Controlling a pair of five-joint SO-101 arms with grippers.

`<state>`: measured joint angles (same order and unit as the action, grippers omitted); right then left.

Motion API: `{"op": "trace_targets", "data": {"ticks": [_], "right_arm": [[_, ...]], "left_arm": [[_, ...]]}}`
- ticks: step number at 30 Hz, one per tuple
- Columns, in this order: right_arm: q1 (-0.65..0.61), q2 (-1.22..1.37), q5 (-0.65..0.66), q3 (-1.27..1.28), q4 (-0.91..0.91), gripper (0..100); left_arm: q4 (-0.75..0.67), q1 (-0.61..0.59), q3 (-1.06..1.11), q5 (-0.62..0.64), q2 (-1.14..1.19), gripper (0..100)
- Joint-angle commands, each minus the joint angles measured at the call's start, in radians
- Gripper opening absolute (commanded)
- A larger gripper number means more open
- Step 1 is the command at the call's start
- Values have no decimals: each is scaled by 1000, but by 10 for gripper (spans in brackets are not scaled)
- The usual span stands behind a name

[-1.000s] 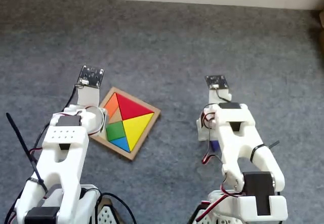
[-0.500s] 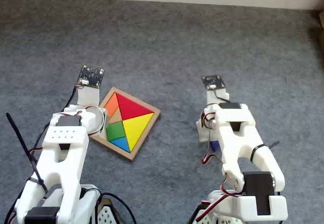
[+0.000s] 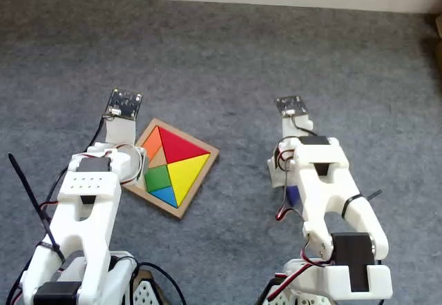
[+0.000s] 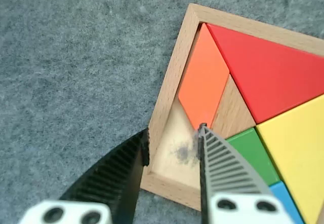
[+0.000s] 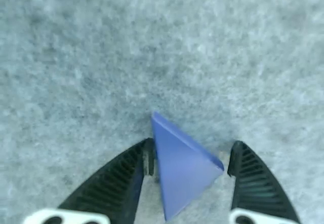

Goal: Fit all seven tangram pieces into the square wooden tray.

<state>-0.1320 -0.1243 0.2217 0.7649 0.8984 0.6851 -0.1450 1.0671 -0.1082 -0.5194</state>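
- The square wooden tray lies on grey carpet, mostly filled, with one triangular gap left at a corner.
- The left gripper hangs spread over that gap, holding nothing.
- The right gripper, spread, straddles the small blue-violet wooden triangle, well apart from the tray.
- The step in hand looks like grasping; next it must pinch the triangle, lift it, and carry it to the gap.

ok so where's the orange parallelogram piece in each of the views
high view: orange parallelogram piece lies along the upper-left edge of the square wooden tray, next to the left arm.
left wrist view: it lies against the tray rim, just past the open left hand.
right wrist view: faces grey carpet and a blue triangle.
shared landmark: the large red triangle bordering it.
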Motion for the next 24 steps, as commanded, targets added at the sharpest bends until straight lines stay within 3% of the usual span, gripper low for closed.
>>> {"op": "trace_targets", "data": {"ticks": [1,13,18,24], "right_arm": [[4,-15,11,-53,59,241],[-30,-5,12,-47,70,237],[-30,-5,12,-47,68,144],[-27,-15,12,-48,74,108]], "left_arm": [[-14,-15,-5,3,1,164],[-14,-15,-5,3,1,164],[-14,-15,-5,3,1,164],[-14,-15,-5,3,1,164]]}}
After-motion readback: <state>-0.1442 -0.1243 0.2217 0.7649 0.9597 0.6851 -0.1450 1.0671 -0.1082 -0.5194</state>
